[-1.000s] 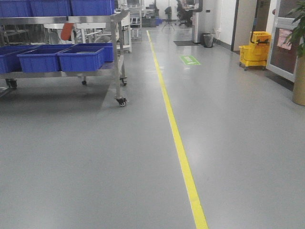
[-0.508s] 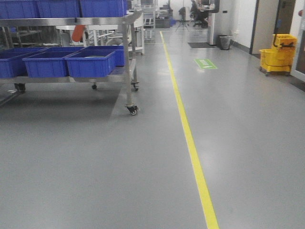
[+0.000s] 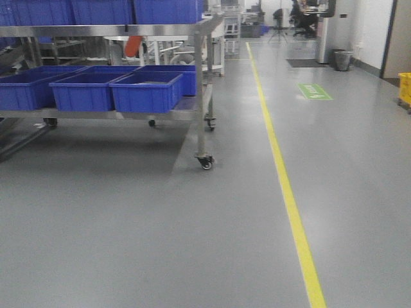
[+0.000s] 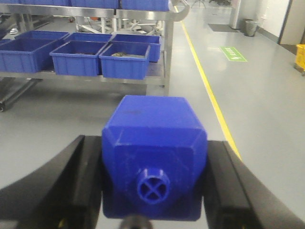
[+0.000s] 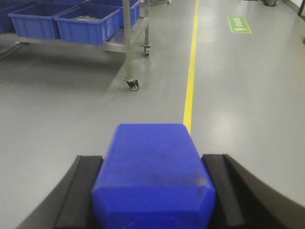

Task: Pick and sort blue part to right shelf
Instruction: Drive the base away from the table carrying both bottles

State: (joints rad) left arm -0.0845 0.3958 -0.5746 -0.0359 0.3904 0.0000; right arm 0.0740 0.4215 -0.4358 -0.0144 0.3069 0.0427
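Because the blue part (image 5: 153, 162) is a rigid moulded plastic block, it probably weighs little and will not give under pressure, though its smooth faces could slip. The flat side walls look like the sensible place to hold it, and the right gripper (image 5: 152, 191) has its black fingers (image 5: 78, 191) pressed against exactly those. The part rides there short of the right shelf (image 3: 115, 30), out over the grey floor (image 5: 71, 95). The left gripper (image 4: 153, 186) likewise pinches a squatter blue block (image 4: 153, 138) with a small round knob. On the shelf's lower level sit open blue bins (image 3: 146, 96). The ones nearest its corner post (image 3: 200, 96) hold a thin scatter of dull pieces, too blurred to identify.
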